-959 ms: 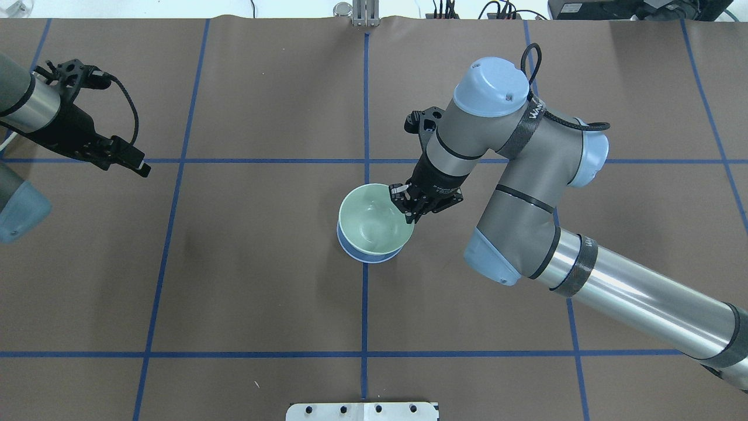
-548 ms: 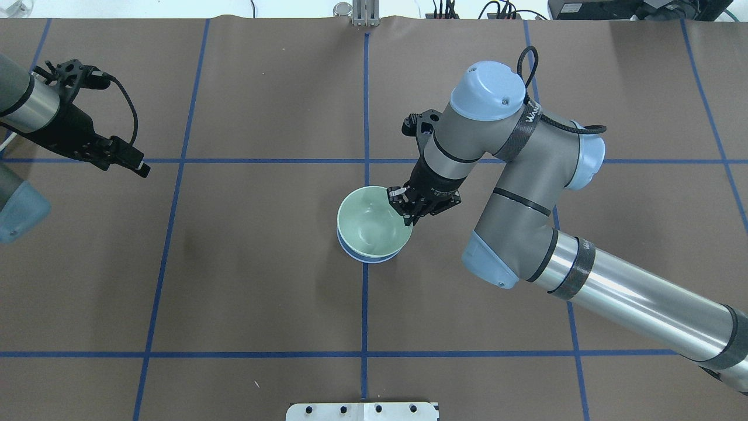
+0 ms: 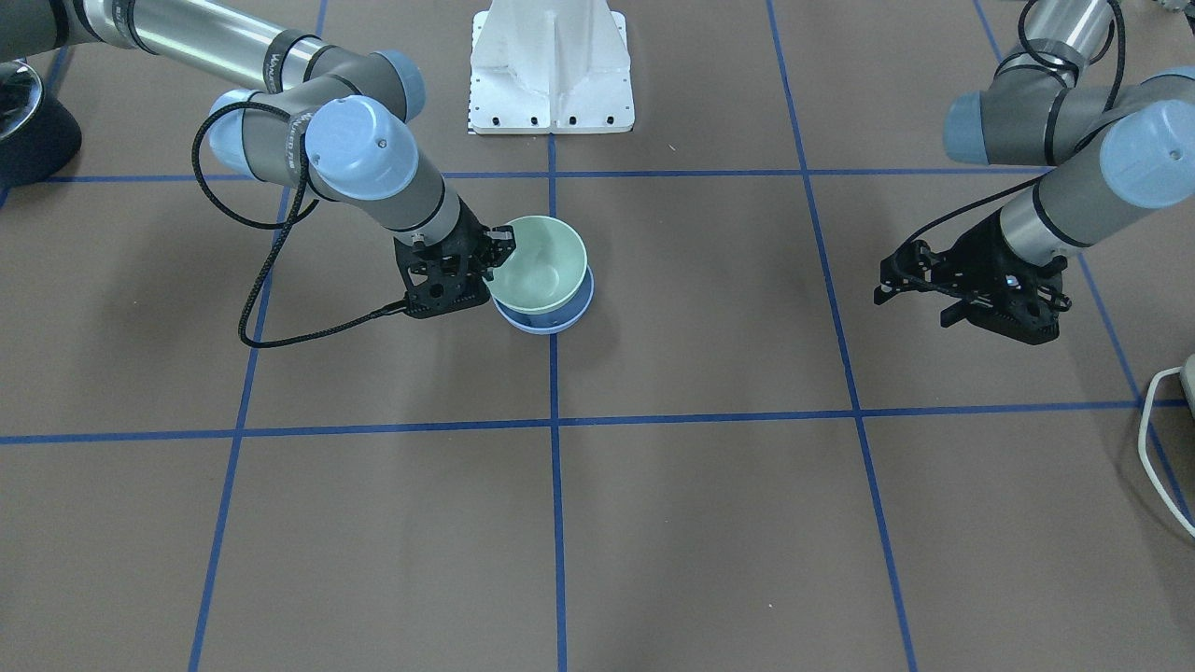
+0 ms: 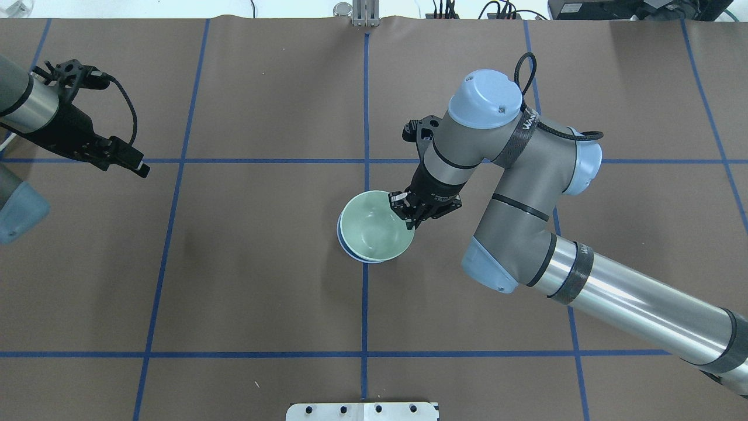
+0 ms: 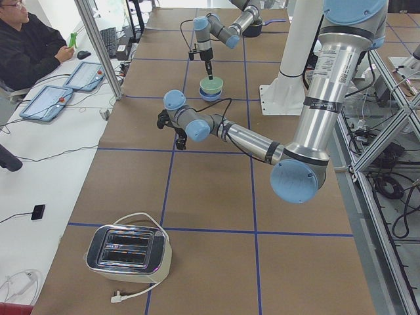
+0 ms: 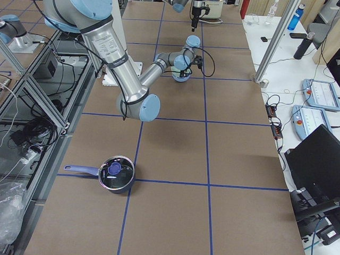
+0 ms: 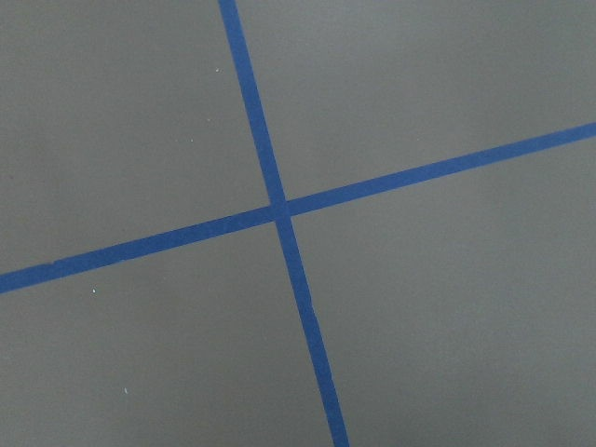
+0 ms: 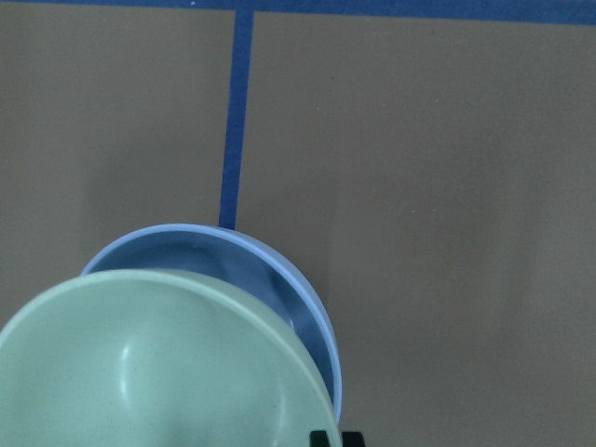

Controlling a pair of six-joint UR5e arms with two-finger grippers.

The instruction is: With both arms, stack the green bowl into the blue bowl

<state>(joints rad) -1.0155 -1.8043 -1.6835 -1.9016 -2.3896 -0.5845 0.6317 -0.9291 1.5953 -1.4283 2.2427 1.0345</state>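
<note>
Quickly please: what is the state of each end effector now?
Left end effector: open and empty.
Right end effector: closed on the green bowl rim.

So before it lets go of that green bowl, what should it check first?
1. Overlap: the green bowl is over the blue bowl: ok.
2. Seating: not ok. The green bowl sits off-centre, and the blue bowl's inside shows past its rim.
3. Grip: the right gripper pinches the green bowl's rim: ok.
4. Base: the blue bowl stands upright on the table: ok.
5. Other arm: the left gripper is well away from both bowls: ok.
</note>
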